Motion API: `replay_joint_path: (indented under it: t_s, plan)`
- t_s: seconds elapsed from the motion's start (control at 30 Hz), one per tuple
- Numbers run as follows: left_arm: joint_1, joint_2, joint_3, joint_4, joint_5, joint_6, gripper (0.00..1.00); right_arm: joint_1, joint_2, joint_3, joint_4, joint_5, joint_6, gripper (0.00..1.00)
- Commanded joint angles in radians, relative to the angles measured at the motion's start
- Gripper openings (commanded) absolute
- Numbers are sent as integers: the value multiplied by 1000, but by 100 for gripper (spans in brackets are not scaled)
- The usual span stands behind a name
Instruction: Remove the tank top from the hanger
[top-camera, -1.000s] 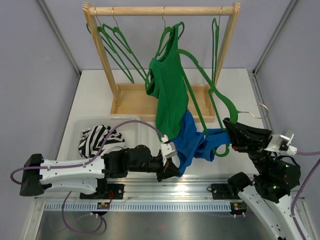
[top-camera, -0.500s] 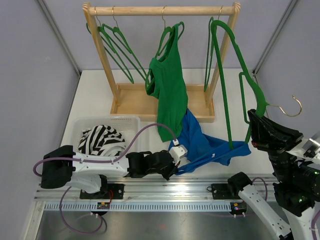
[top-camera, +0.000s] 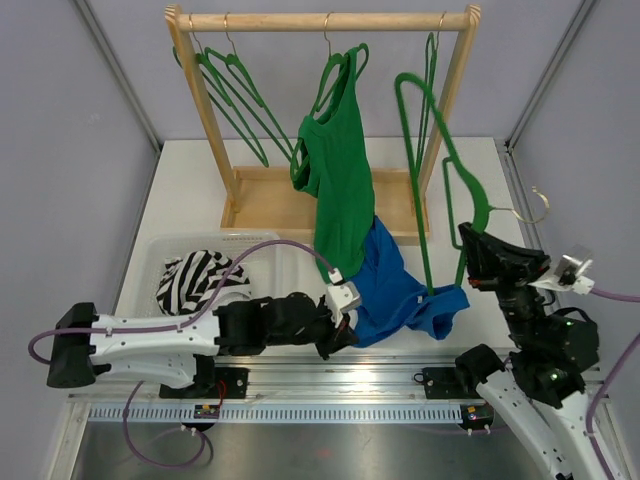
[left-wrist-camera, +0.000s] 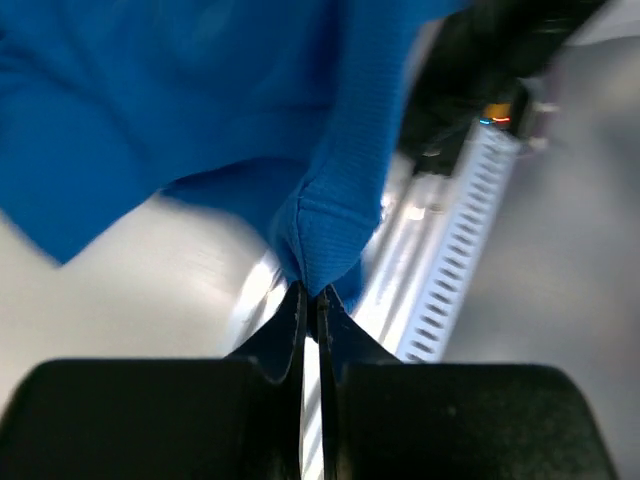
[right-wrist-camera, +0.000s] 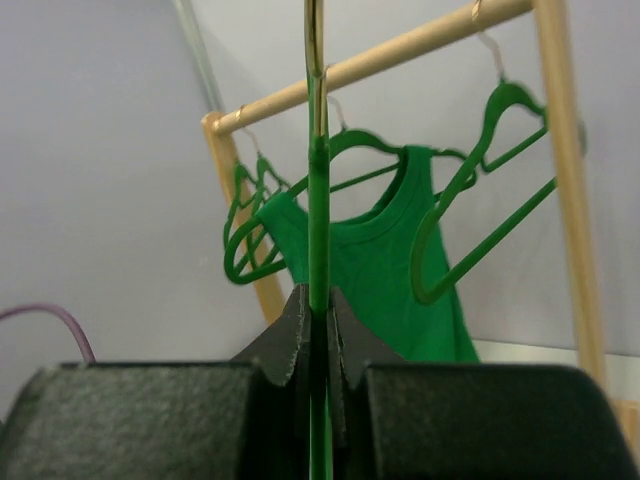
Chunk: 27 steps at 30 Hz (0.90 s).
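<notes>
We see the left gripper (top-camera: 338, 322) clenched on a folded edge of the blue tank top (top-camera: 395, 285), which is held up above the white table (top-camera: 190, 190), between the two arms. The right gripper (top-camera: 470, 238) is closed on the green hanger (top-camera: 415, 170), held raised and tilted, its lower end meeting the fabric's right side. Behind, a green tank top (top-camera: 340, 180) hangs from the wooden rack (top-camera: 320, 20); a clear bin (top-camera: 165, 245) holds a striped garment (top-camera: 198, 278).
</notes>
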Motion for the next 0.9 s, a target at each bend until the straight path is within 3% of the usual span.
replay_joint_path:
  t_s: [0.0,0.07,0.13,0.2,0.23,0.3,0.37,0.4,0.43,0.5,0.57,0.67,0.77,0.8,0.87]
  plan:
    - [-16,-116,-33,181,214,35,0,5,-34,-195,554,-190,98,0]
    - [-18,-181,-39,223,202,20,0,4,3,-157,474,-263,79,0]
    - [-18,-212,-38,207,155,20,0,4,38,-163,506,-297,104,0]
    - [-18,-229,-24,151,69,20,4,4,58,-154,517,-291,98,0]
    - [-18,-225,-16,69,-33,20,3,4,58,-148,532,-291,78,0]
    - [-18,-197,13,-13,-98,9,0,4,60,-140,537,-295,17,0]
    - [-18,-180,7,-38,2,25,0,4,51,-196,608,-341,-80,0]
    - [-18,-165,-22,-14,74,29,0,4,51,-244,764,-344,-139,0]
    - [-18,-153,-42,58,214,28,0,4,51,-287,828,-299,-152,0]
    - [-18,-99,-45,100,340,40,0,4,67,-329,850,-110,-165,0]
    - [-32,22,-13,60,314,40,0,4,80,-282,790,-20,-178,0]
    - [-77,203,77,-55,216,60,0,5,97,-246,830,39,-175,0]
    - [-96,327,148,-138,60,32,0,5,118,-84,598,61,-137,0]
    - [-96,343,163,-179,-12,0,0,4,132,-18,339,6,-119,0]
    - [-98,335,180,-202,-157,-24,0,4,208,181,101,-21,-79,0]
